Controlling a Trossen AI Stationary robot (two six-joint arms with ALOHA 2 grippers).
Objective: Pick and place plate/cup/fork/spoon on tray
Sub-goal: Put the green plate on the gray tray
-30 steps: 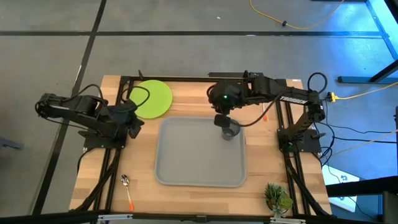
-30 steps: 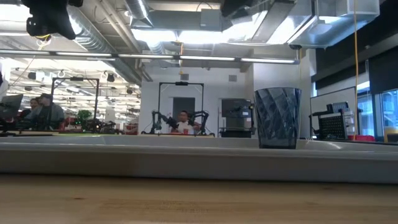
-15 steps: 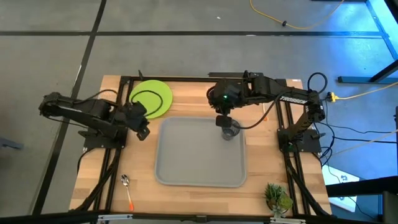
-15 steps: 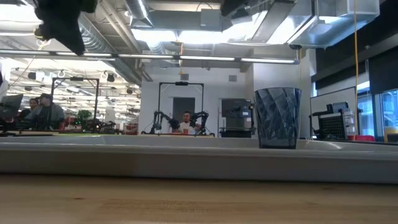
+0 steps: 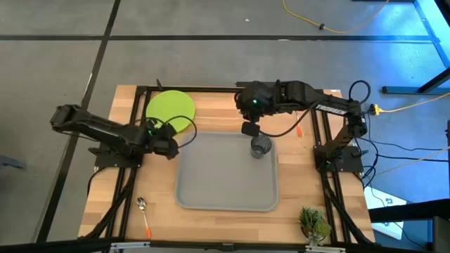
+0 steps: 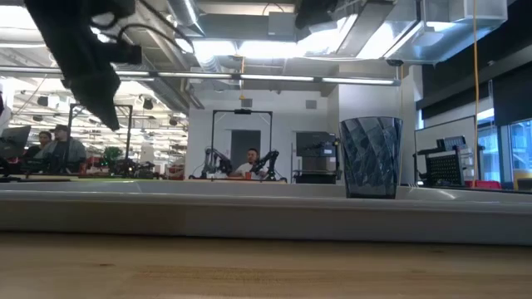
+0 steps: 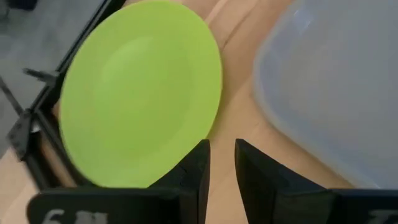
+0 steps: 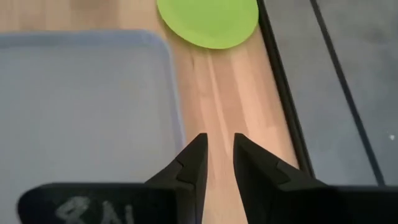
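Note:
The lime-green plate (image 5: 169, 109) lies flat on the wood at the far left. My left gripper (image 5: 176, 146) hangs open just off the plate's rim (image 7: 186, 143), over the strip of wood between the plate and the grey tray (image 5: 225, 197). It touches nothing. The dark cup (image 5: 261, 146) stands upright on the tray's far right part. My right gripper (image 5: 249, 129) hovers part open and empty beyond the cup. The spoon (image 5: 142, 204) lies on the wood near the front left. An orange-red handle, the fork's (image 5: 301, 128), shows beside the right arm; its head is hidden.
A small potted plant (image 5: 313, 223) stands at the front right corner. Black frame rails (image 5: 126, 183) run along both sides of the table. In the low view the tray's rim (image 6: 249, 212) spans the picture, with the cup (image 6: 371, 156) on it.
My left gripper has come down and gone toward the table's right, from beside the plate's left part to the gap between plate and tray, rolling as it went. Plate, cup and tray have stayed put.

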